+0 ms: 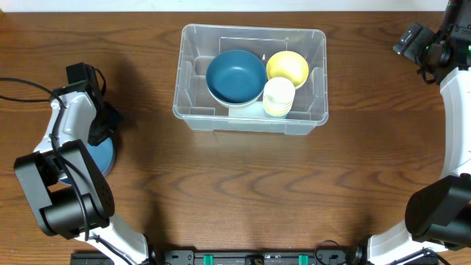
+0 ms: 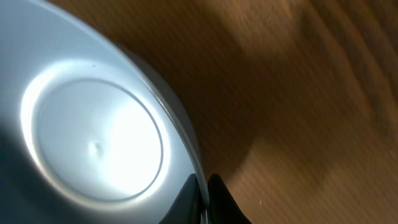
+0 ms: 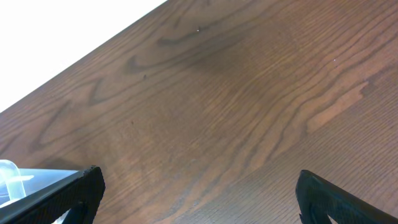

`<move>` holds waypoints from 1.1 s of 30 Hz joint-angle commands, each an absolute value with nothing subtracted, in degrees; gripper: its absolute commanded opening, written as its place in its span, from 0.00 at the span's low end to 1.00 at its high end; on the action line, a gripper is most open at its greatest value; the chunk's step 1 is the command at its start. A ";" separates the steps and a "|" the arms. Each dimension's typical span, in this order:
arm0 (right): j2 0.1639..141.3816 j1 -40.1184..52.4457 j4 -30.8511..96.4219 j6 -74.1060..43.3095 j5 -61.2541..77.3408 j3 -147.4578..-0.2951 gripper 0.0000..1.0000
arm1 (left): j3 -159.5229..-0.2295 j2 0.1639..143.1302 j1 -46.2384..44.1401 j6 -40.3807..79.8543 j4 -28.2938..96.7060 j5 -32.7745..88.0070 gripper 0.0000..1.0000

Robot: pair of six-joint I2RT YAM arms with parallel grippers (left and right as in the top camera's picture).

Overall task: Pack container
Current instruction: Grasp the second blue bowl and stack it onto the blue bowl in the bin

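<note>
The container (image 1: 250, 77), a clear rectangular bin with rounded corners and a rolled rim, stood on the wooden table (image 1: 243, 184) at the far centre, between my two arms and well apart from both. Nothing on its walls was sharp enough to read, and a faint rectangular outline on its floor was too small to make out. Inside it, a dark blue bowl (image 1: 235, 76) sat left of centre, a yellow bowl (image 1: 288, 68) lay toward the far right corner, and a pale yellow cup (image 1: 279, 96), possibly several stacked, stood just in front of the yellow bowl and touched the blue one. In the right wrist view only one corner of the container (image 3: 12, 177) showed, cut off at the lower left edge. My right gripper (image 3: 199, 205) hung near the table's far right corner with its fingers (image 3: 68, 193) spread wide and nothing between them. My left gripper (image 2: 204, 190) was clenched on the rim of a light blue bowl (image 2: 93, 137) at the table's left side, far from the container. From overhead my own arm covered most of that bowl, and in the wrist view it was cropped and glaring, so I could not tell whether it sat upright or upturned.
</note>
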State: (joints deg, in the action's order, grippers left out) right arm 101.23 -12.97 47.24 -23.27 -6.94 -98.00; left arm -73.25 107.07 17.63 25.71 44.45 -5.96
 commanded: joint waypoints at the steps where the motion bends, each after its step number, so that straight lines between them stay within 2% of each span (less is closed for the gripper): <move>1: 100.44 -13.17 47.18 -23.75 -7.29 -98.65 0.99 | -75.88 105.65 17.78 26.00 45.87 -2.87 0.06; 10: 100.44 -13.17 47.18 -23.75 -7.27 -98.65 0.99 | -82.81 95.42 16.16 22.87 49.91 8.49 0.06; 14: 100.44 -13.17 47.18 -23.75 -7.27 -98.65 0.99 | -86.48 88.75 12.51 21.17 49.87 10.55 0.06; 19: 100.44 -13.17 47.18 -23.75 -7.27 -98.65 0.99 | -91.22 83.11 2.33 17.32 48.64 10.31 0.06; 23: 100.44 -13.17 47.18 -23.75 -7.27 -98.67 0.99 | -92.42 82.15 -8.03 17.34 45.32 4.34 0.06; 33: 100.44 -13.17 47.16 -23.75 -7.27 -98.65 0.99 | -92.42 90.15 -32.05 12.01 35.24 -9.26 0.06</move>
State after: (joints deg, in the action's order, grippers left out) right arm 101.23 -12.97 47.24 -23.27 -6.94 -98.00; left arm -91.85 86.87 -27.75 16.10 36.51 -2.28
